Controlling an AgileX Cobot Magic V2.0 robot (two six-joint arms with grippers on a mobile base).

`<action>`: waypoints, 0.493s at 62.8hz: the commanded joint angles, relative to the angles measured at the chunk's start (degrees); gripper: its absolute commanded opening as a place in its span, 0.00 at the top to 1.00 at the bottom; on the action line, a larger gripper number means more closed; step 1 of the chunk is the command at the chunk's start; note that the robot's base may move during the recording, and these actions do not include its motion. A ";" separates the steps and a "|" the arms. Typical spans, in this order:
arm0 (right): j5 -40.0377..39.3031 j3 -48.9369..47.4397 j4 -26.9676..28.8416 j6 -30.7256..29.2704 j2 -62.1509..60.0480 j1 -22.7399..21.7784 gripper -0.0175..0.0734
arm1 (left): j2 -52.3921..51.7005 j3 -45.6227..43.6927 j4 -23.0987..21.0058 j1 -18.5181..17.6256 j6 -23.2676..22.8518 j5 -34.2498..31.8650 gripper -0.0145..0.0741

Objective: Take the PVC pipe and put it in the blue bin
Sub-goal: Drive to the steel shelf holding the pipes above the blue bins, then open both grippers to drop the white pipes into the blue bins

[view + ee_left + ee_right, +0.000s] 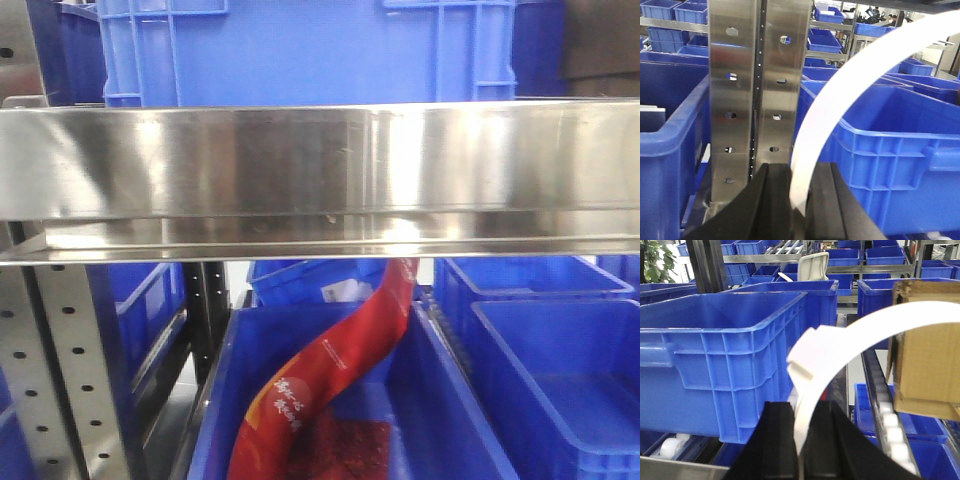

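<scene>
Steel shelf (320, 170) (mirror-bright) spans rows of blue bins (560, 370).

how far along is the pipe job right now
Done: the grab. The left pincer and right pincer are each shut on the white pipe, which arcs up from between their fingers. In hand: the pipe is held up beside a blue bin. Left: the drop; the pipe is not in any bin yet.
</scene>
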 commanded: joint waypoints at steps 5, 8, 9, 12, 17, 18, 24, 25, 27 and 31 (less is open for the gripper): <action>-1.62 0.01 -0.42 -0.16 -0.29 0.08 0.99 | -0.40 -0.02 0.31 0.04 -0.20 -1.65 0.96; -1.62 0.01 -0.42 -0.16 -0.29 0.08 0.99 | -0.40 -0.02 0.31 0.04 -0.20 -1.65 0.96; -1.62 0.01 -0.42 -0.16 -0.29 0.08 0.99 | -0.40 -0.02 0.31 0.04 -0.20 -1.65 0.96; -1.62 0.01 -0.42 -0.16 -0.29 0.08 0.99 | -0.40 -0.02 0.31 0.04 -0.20 -1.65 0.96; -1.62 0.01 -0.42 -0.16 -0.29 0.08 0.99 | -0.40 -0.02 0.31 0.04 -0.20 -1.65 0.96; -1.62 0.01 -0.42 -0.16 -0.29 0.08 0.99 | -0.40 -0.02 0.31 0.04 -0.20 -1.65 0.96; -1.62 0.01 -0.42 -0.16 -0.29 0.08 0.99 | -0.40 -0.02 0.31 0.04 -0.20 -1.65 0.96; -1.62 0.01 -0.42 -0.16 -0.29 0.08 0.99 | -0.40 -0.02 0.31 0.04 -0.20 -1.65 0.96; -1.62 0.01 -0.42 -0.16 -0.29 0.08 0.99 | -0.40 -0.02 0.31 0.04 -0.20 -1.65 0.96; -1.62 0.01 -0.42 -0.16 -0.29 0.08 0.99 | -0.40 -0.02 0.31 0.04 -0.20 -1.65 0.96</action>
